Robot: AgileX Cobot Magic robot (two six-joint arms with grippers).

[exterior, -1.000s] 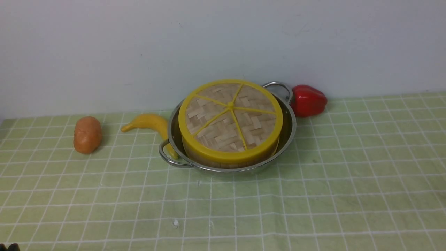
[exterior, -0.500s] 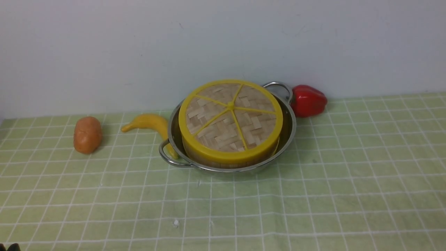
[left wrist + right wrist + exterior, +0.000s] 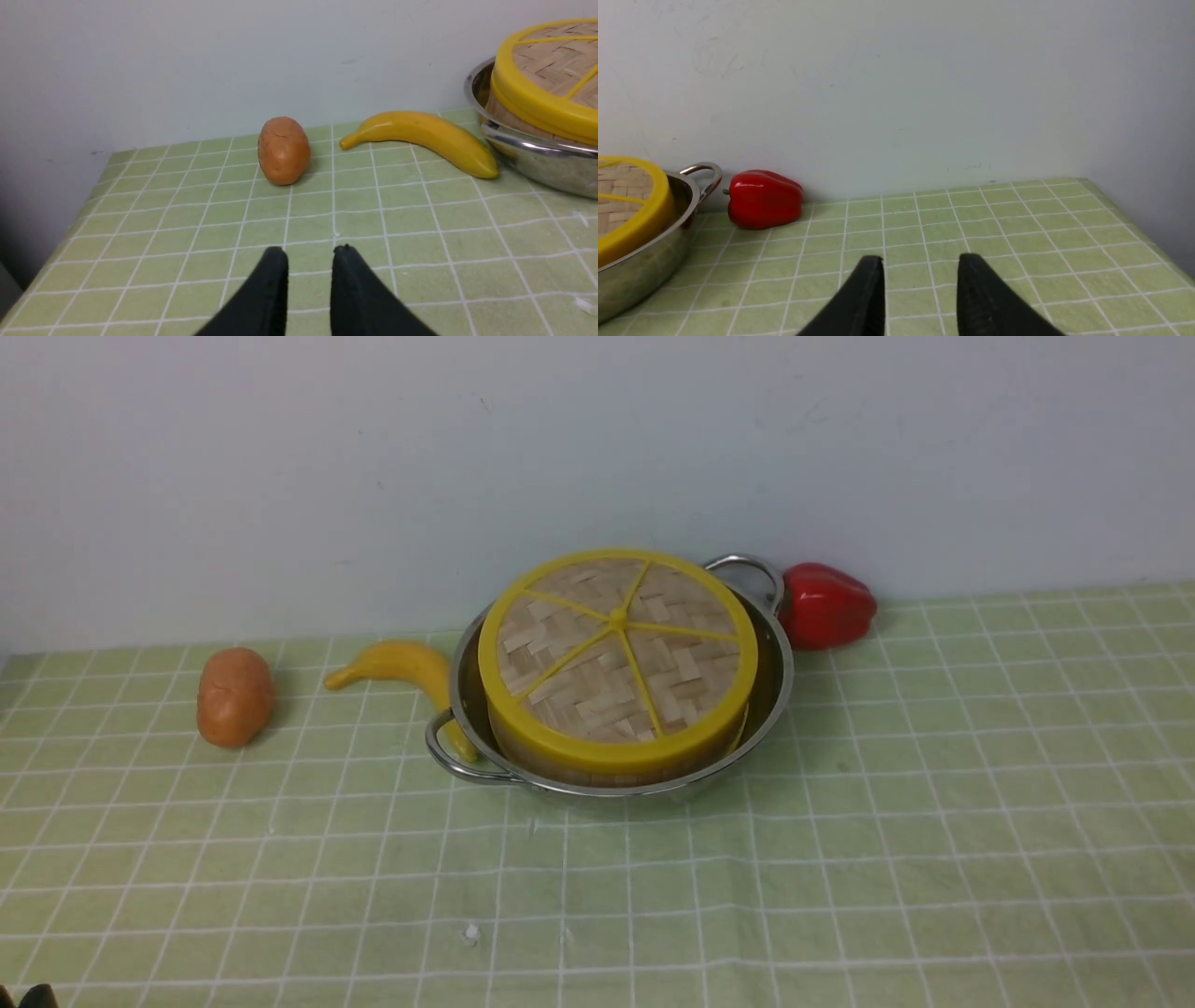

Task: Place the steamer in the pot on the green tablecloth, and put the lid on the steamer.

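Front view is showing the lid (image 3: pixel 617 658) sitting light and stiff at twelve o'clock, graspable by its yellow rim, while my left tool (image 3: pixel 308 255) and right tool (image 3: pixel 920 263) are hanging slightly parted, empty.

shiny steel pot (image 3: pixel 780 658), woven-bamboo lid (image 3: pixel 616 653)

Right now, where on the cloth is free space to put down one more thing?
The near half of the green tablecloth, in front of the pot, is bare, as is the stretch right of the red pepper. The back is crowded: potato, banana, pot and pepper stand close together.
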